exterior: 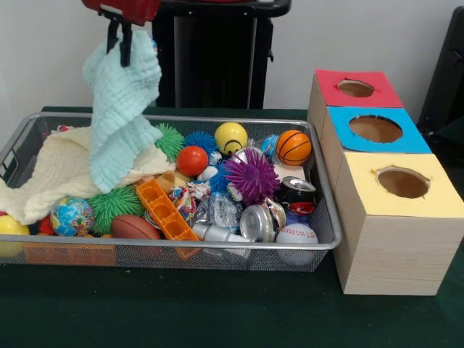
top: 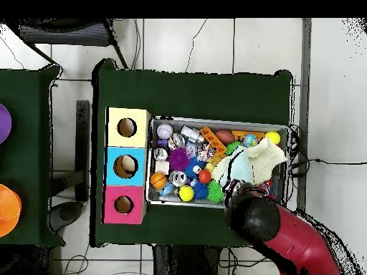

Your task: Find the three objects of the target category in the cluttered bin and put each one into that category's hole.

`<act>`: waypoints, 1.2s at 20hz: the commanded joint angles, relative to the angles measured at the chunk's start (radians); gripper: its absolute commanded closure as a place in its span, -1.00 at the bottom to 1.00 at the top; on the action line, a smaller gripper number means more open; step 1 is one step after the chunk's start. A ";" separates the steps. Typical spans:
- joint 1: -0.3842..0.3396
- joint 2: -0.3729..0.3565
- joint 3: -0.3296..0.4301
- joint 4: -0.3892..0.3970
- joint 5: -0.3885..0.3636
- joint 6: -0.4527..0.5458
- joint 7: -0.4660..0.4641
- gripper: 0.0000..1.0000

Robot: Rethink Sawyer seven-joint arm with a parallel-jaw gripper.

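One gripper (exterior: 120,45) hangs at the top left of your front view, its dark fingers pinched together on the upper edge of a pale mint cloth (exterior: 123,109). That cloth is lifted clear and drapes down, its lower end reaching a cream cloth (exterior: 58,174) lying in the left part of the wire bin (exterior: 319,217).

You can list the bin's contents as follows:
- yellow smiley ball (exterior: 230,136), near the far rim
- small orange-red ball (exterior: 192,160), just in front of it
- miniature basketball (exterior: 293,146), far right corner
- purple spiky ball (exterior: 251,177), centre right
- green spiky ball (exterior: 114,204), front left
- globe-printed ball (exterior: 72,216), beside the green one
- brown toy football (exterior: 134,228), against the near rim
- orange plastic block (exterior: 167,210), lying diagonally
- crushed silver can (exterior: 257,222), and a dark can (exterior: 296,196) behind it
- baseball (exterior: 296,236), near right corner

Three wooden boxes stand in a row just right of the bin on the green worktop (exterior: 217,312): a red-topped box (exterior: 355,88) farthest, a blue-topped box (exterior: 375,129) in the middle, a yellow-topped box (exterior: 402,185) nearest, each with a round hole in its lid.

Your overhead view shows the red arm (top: 301,247) reaching over the bin's edge above the cloths.
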 commanded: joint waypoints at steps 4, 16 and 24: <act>-0.060 0.021 0.126 -0.041 -0.117 0.031 -0.050 1.00; -0.102 0.054 0.199 0.016 -0.185 -0.050 -0.018 -1.00; -0.105 0.011 0.222 0.046 -0.165 -0.031 0.027 -1.00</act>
